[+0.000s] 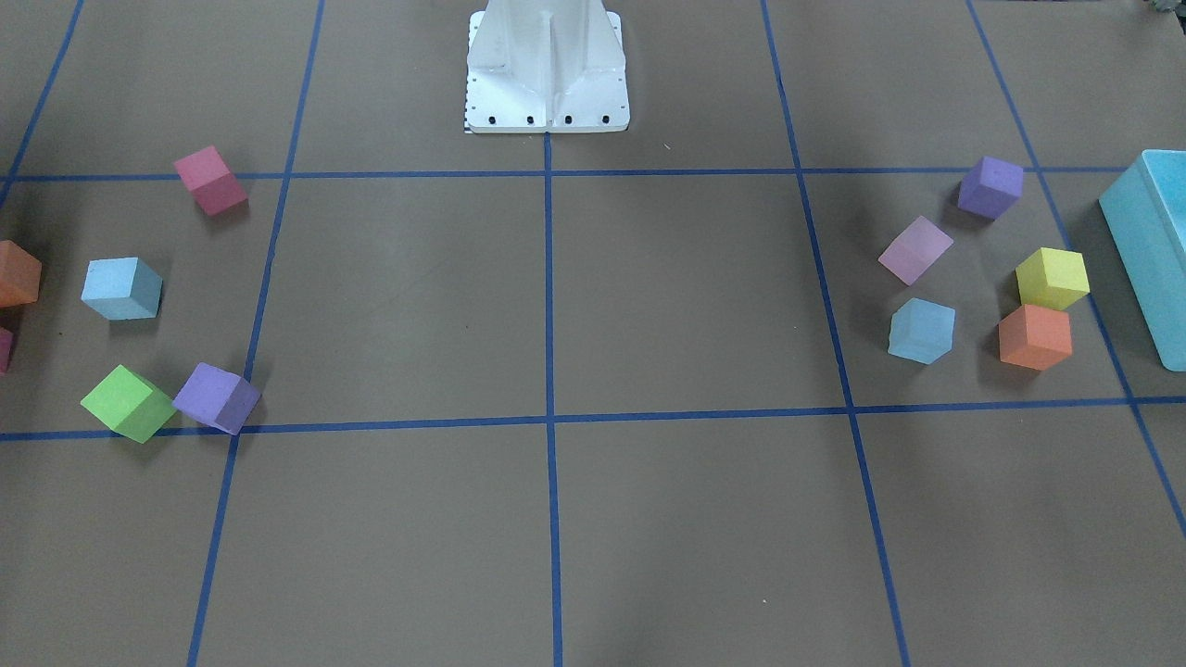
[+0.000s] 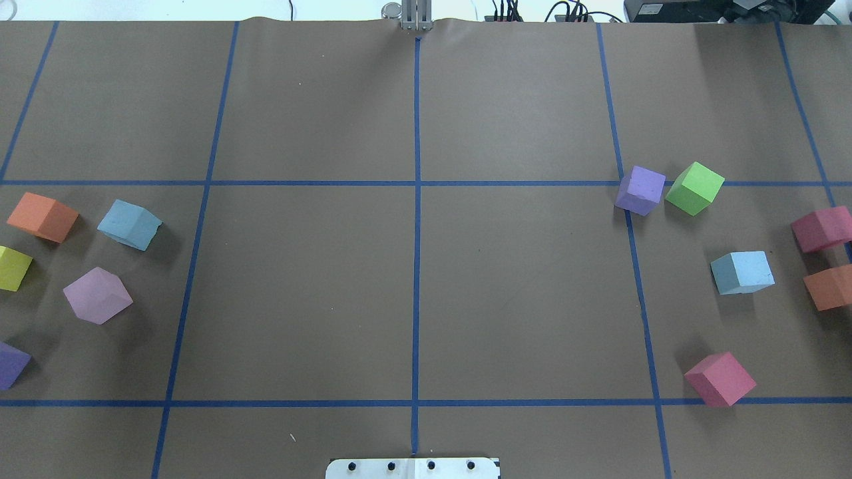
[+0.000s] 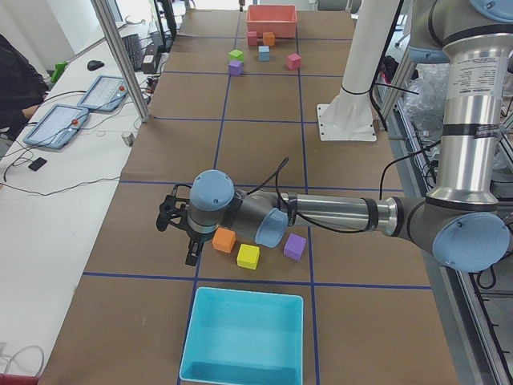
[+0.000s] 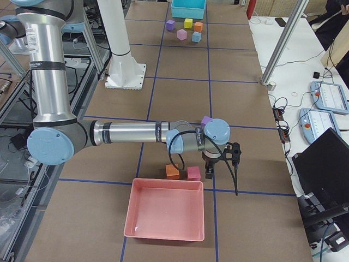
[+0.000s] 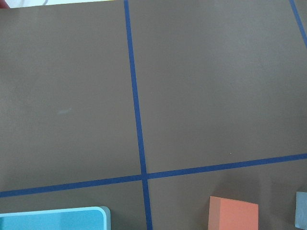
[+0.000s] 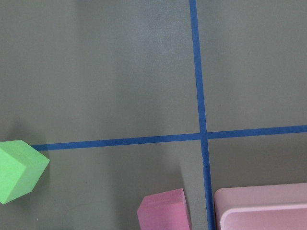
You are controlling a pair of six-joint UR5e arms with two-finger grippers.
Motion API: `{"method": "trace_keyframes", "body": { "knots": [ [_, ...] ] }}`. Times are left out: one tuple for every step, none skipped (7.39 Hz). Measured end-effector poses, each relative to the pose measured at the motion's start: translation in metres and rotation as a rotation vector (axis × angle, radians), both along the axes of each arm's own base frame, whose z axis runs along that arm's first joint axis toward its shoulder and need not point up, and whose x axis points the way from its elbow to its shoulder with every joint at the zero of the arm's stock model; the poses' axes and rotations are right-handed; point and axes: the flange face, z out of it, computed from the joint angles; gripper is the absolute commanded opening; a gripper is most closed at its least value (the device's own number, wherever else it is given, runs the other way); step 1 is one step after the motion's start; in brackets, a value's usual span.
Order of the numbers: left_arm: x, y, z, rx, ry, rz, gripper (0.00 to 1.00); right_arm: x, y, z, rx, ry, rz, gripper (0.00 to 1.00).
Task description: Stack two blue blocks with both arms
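The left blue block (image 2: 130, 224) sits on the desk (image 2: 299, 299) beside an orange block (image 2: 42, 217). The right blue block (image 2: 742, 272) sits far across the desk. Both look like soft, light foam and not slippery, so a gentle pinch on two flat sides facing each other should hold. They are cubes with no long side, each turned a bit against the tape lines (image 2: 417, 199). The left end effector (image 3: 191, 250) and right end effector (image 4: 209, 170) hang well above the desk; I cannot tell if they are open or closed
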Motion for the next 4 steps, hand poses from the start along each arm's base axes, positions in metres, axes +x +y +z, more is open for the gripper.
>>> {"method": "trace_keyframes", "body": {
  "knots": [
    [0.0,0.0,0.0,-0.002,0.0,0.0,0.99,0.001,0.0,-0.001,0.001,0.0,0.002,1.0],
    [0.0,0.0,-0.001,-0.008,0.002,-0.001,0.99,0.002,-0.001,-0.002,0.002,-0.003,0.004,1.0],
    [0.0,0.0,-0.006,-0.017,0.006,-0.011,0.99,0.004,-0.001,-0.004,0.002,-0.014,0.009,1.0],
    [0.001,0.0,-0.014,-0.026,0.013,-0.028,0.99,0.008,-0.001,-0.008,0.0,-0.034,0.017,1.0]
  ]
}}
